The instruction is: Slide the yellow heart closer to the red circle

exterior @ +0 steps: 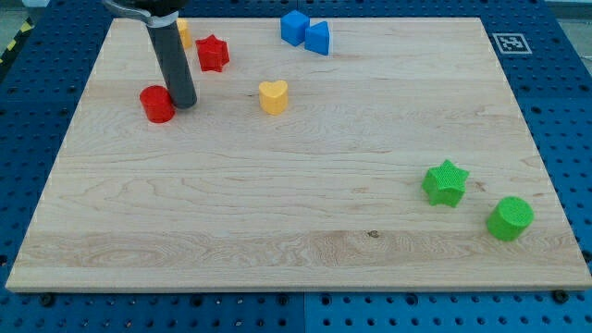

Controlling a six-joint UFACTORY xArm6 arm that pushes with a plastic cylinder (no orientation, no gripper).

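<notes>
The yellow heart point(273, 96) lies in the upper-left part of the wooden surface point(277, 203), upright and free of contact on all sides. The red circle point(157, 104) sits to the view's left of it, at roughly the same height, with open board between them. My tip point(184, 102) rests just beside the red circle's right edge, between the two task blocks, apparently touching or nearly so. There is no hand on this rig, so no grasping state applies; the rod alone does the work.

Assessment: the tip stands on the wrong side of the heart. To do the step well, it should pass around the heart to its right flank, then push leftward through its centre, stopping short of the circle. The red star point(213, 53) lies near the top and should stay undisturbed. A yellow block point(184, 34) is partly hidden behind the rod.
</notes>
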